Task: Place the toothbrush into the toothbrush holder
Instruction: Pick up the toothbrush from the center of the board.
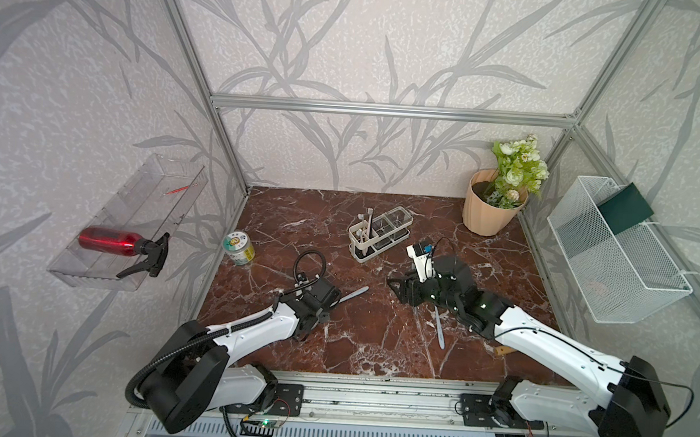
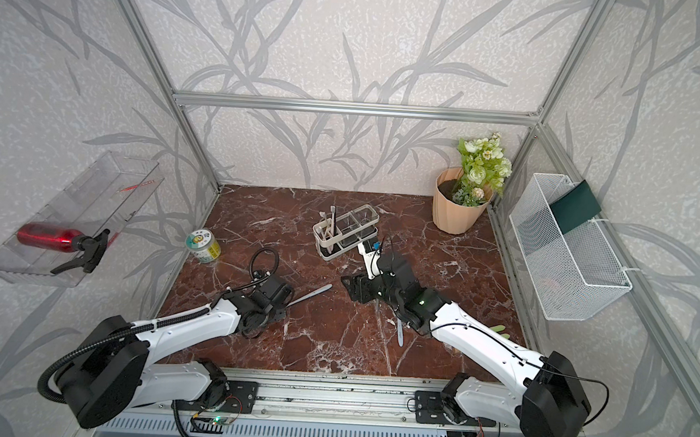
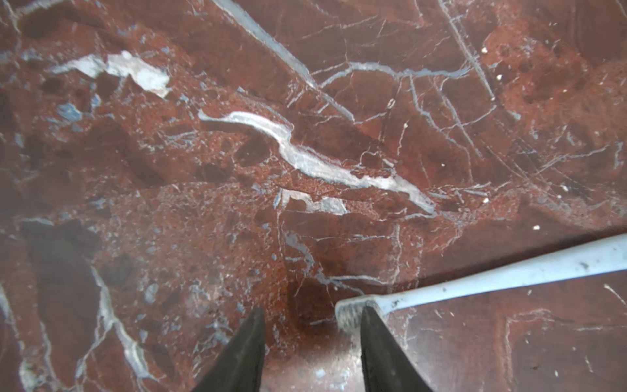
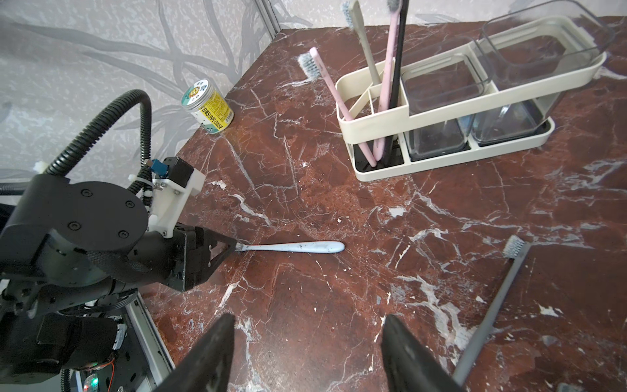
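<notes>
A light-blue toothbrush (image 1: 354,294) (image 2: 314,291) (image 4: 298,246) lies flat on the marble. My left gripper (image 1: 332,302) (image 3: 312,310) (image 4: 234,246) is down at its bristle end. The jaws stand apart, the brush head (image 3: 349,314) rests against one fingertip, and the gap holds nothing else. A grey toothbrush (image 1: 439,329) (image 4: 492,312) lies beside my right gripper (image 1: 394,284) (image 4: 310,317), which is open and empty. The toothbrush holder (image 1: 355,233) (image 2: 319,231) (image 4: 441,108) stands farther back with several toothbrushes upright in its end slot.
A yellow-labelled can (image 1: 239,248) sits at the left edge. A peach flower pot (image 1: 490,211) fills the back right corner. A white mesh basket (image 1: 616,261) hangs on the right wall. A red spray bottle (image 1: 109,240) lies on a clear shelf on the left wall.
</notes>
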`<state>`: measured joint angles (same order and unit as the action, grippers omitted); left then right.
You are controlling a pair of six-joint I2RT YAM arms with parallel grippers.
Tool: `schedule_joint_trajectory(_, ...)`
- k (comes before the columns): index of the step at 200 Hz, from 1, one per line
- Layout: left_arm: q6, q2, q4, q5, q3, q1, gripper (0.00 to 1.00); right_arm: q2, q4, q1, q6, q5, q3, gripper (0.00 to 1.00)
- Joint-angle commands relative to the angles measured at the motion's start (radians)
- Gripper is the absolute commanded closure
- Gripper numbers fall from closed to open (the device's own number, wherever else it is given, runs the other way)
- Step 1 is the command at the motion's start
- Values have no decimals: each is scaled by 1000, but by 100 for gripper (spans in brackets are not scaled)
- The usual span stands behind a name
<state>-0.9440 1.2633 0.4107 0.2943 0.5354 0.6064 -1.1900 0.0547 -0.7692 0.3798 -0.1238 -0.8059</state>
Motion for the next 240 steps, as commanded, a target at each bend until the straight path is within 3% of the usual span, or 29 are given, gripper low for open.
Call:
schedule_joint_trajectory(1, -43, 19, -25, -26, 36, -5, 53, 8, -12, -11, -15, 6, -3, 31)
schedule_joint_trajectory(55, 29, 149, -126, -160, 77, -4, 57, 10, 2, -16, -25, 21, -9, 31)
schedule_joint_trajectory(95, 119, 130, -229, -276, 74, -5, 59, 16, 2, -27, -25, 26, -11, 31)
schedule_joint_trajectory(119, 166, 126, -165, -247, 115, -5, 57, 20, 7, -31, -30, 35, -15, 31)
schedule_joint_trajectory(148, 134, 152, -155, -255, 124, -4, 54, 20, 8, -35, -31, 36, -15, 31)
schedule_joint_trajectory(169, 146, 160, -216, -325, 128, 3, 52, 23, 11, -40, -30, 45, -17, 31)
schedule_joint_trajectory(240, 293, 263, -142, -334, 216, 10, 57, 39, 31, -55, -30, 65, -19, 31)
